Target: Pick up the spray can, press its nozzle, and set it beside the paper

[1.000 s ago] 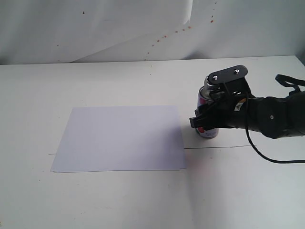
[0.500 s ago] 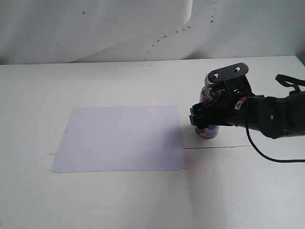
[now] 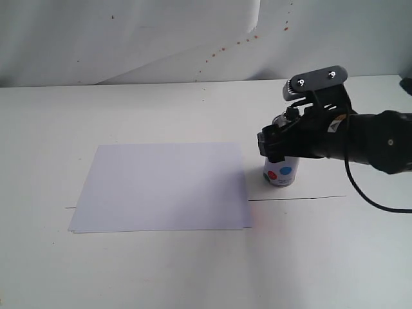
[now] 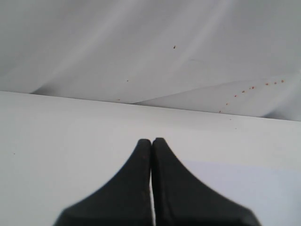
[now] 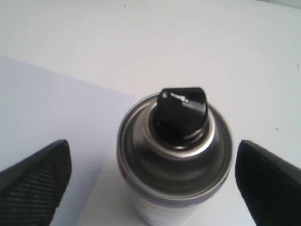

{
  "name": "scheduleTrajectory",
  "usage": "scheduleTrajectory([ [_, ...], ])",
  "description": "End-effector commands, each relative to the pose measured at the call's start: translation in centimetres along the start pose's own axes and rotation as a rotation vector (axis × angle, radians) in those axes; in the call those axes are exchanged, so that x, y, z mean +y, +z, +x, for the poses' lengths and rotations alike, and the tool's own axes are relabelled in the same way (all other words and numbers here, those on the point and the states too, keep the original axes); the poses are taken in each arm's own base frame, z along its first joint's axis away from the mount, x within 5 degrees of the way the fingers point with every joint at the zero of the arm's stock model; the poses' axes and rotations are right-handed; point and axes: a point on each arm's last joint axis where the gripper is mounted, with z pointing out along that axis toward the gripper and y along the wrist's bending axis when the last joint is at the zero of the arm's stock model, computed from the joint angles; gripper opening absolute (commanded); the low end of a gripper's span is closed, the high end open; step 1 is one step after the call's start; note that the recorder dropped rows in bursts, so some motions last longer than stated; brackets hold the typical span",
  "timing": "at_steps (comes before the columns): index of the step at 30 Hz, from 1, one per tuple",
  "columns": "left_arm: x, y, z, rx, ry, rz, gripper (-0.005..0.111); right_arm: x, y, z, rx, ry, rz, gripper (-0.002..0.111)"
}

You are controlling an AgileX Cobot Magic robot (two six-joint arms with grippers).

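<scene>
The spray can [image 3: 279, 172] stands upright on the table, a short gap right of the paper [image 3: 161, 187]. My right gripper [image 3: 273, 145] hovers open around the can's upper part, with one finger on either side and no contact. In the right wrist view the silver can top [image 5: 175, 155] and the black nozzle [image 5: 181, 107] sit between the spread fingers [image 5: 37, 181], with a corner of the paper [image 5: 37, 103] beside them. My left gripper [image 4: 151, 141] is shut on nothing, low over the table, and is out of the exterior view.
The white table [image 3: 193, 270] carries a thin dark seam line [image 3: 302, 198] running just in front of the can. A creased white backdrop [image 3: 129, 38] with small reddish specks rises behind the table's far edge. The right arm's black cable [image 3: 373, 205] loops over the table.
My right gripper has opened off the spray can and risen slightly up and to the right. The can stays standing beside the paper.
</scene>
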Motion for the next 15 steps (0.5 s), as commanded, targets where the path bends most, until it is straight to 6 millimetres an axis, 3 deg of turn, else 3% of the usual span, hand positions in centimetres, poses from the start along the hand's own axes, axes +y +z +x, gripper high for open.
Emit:
scheduleTrajectory([
  [1,0.0,0.0,0.1,0.001,0.003,-0.001,0.0,0.4,-2.1,-1.0,0.016,0.005,-0.031,0.086],
  [4,0.0,0.0,0.1,0.001,0.003,-0.001,0.0,0.5,-3.4,-1.4,0.034,0.008,-0.048,0.084],
  [7,0.0,0.0,0.1,0.001,0.003,-0.001,0.0,0.5,-4.7,-1.9,0.026,0.008,-0.058,0.068],
  [15,0.0,0.0,0.1,0.001,0.003,-0.001,0.0,0.7,-8.4,-3.1,-0.012,0.058,-0.086,0.0],
])
